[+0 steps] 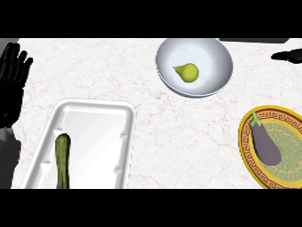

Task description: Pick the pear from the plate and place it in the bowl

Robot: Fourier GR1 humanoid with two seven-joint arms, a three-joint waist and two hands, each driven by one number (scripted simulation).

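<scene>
Tabletop: a white marbled stone tabletop point(179, 128) with faint reddish veins carries everything in view.
Pear: a small yellow-green pear point(187, 72) lies inside the bowl, near its middle, with the narrow stem end pointing toward the view's left.
Bowl: a round pale grey-white bowl point(212, 51) stands at the upper middle of the tabletop, well apart from the plate and the tray.
Plate: a round plate with a gold patterned rim and a green centre point(297, 153) sits at the right side, partly cut by the view's right edge.
Aubergine: a long dark purple aubergine with a green stalk point(266, 142) lies on the plate, stalk toward the top, body running down toward the plate's centre.
Tray: a white rectangular tray with rounded corners point(101, 119) lies at the lower left, its long side running up and down the view.
Cucumber: a thin dark green cucumber point(63, 160) lies in the tray along its left wall, its lower end cut off by the bottom of the scene.
Left robot hand: the black left robot hand point(6, 84) shows at the left edge, fingers straight and pointing up, released and holding nothing, at rest beside the tabletop.
Right robot hand: only a dark sliver of the right robot hand point(297, 55) shows at the upper right edge, right of the bowl; I cannot tell whether it is released or clenched.
</scene>
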